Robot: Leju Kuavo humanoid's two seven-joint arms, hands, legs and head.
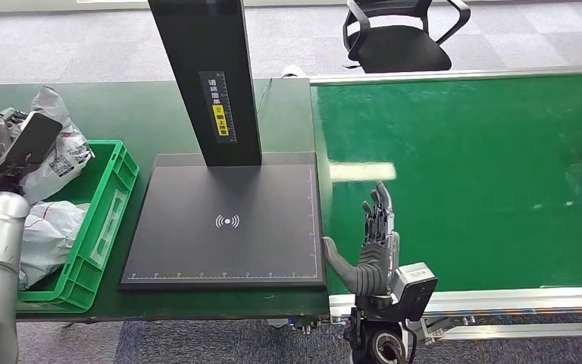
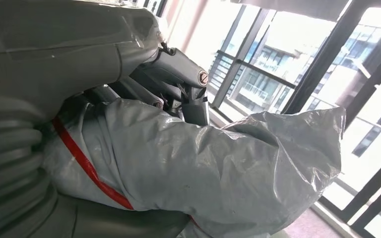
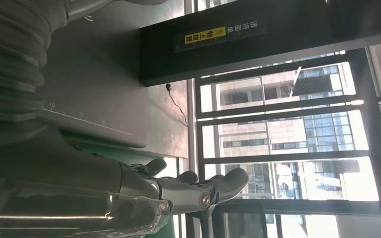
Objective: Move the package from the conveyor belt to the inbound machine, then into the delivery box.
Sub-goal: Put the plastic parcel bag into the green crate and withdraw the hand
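Head view: we judge the last step is in hand. Our left robot hand (image 1: 23,152) holds a package (image 1: 57,148) above the box (image 1: 114,197) at 9 o'clock; next, lower and release. Right robot hand (image 1: 375,250) upright, fingers apart, empty.

Left wrist: fingers (image 2: 188,89) clamp the package (image 2: 218,168).

Right wrist: fingers (image 3: 213,186) extended.

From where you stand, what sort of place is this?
Probably a parcel-sorting test area inside an office building. A green conveyor belt runs beside a black scanning machine, a green crate holds grey mail bags, and an office chair stands on carpet.
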